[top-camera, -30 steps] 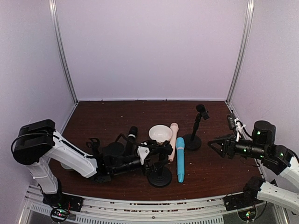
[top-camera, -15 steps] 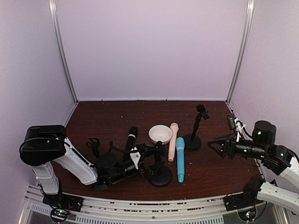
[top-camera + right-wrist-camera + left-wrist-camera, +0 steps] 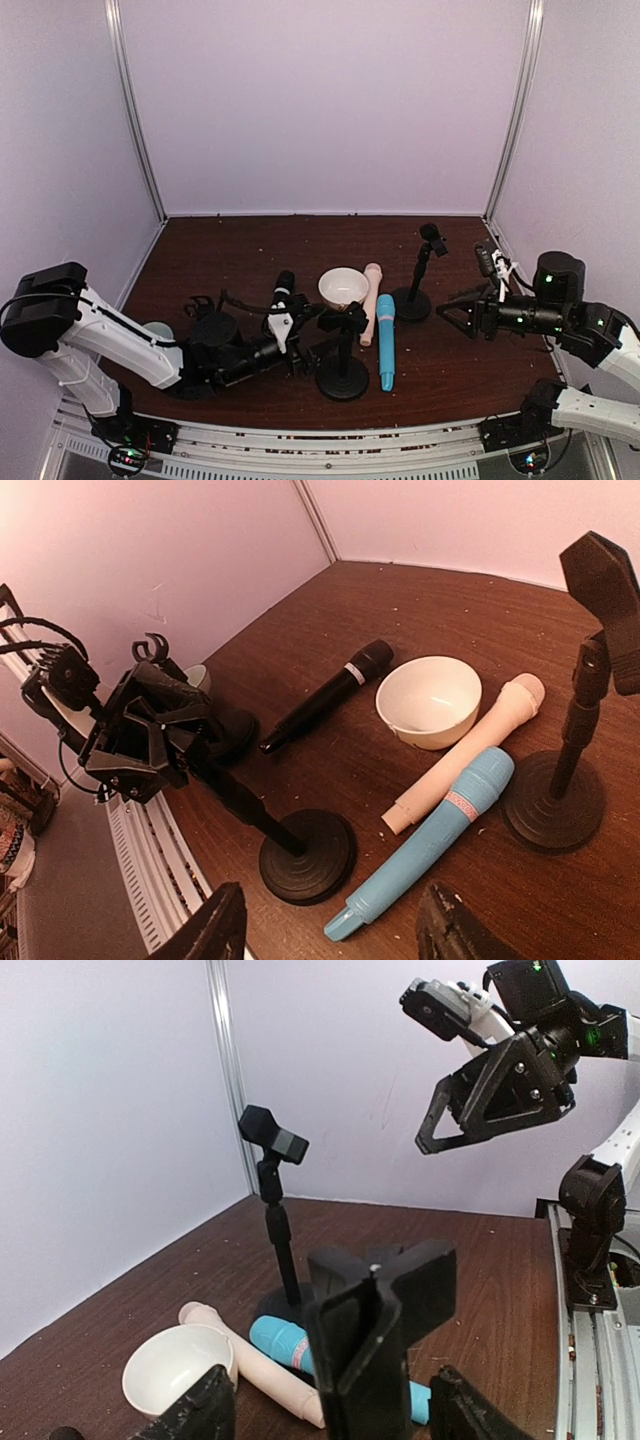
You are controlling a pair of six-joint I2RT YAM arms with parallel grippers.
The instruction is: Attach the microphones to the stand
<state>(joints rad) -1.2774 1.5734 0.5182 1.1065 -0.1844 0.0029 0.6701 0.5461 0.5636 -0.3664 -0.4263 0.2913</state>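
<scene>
Jaws apart like our right gripper (image 3: 448,308), our left gripper (image 3: 303,338) has drawn back from the near stand (image 3: 342,378); the microphones (image 3: 385,340) lie unmounted.

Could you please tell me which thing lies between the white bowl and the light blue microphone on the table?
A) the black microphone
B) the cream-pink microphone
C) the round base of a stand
B: the cream-pink microphone lies flat on the table, with the white bowl on one side and the light blue microphone on the other.
</scene>
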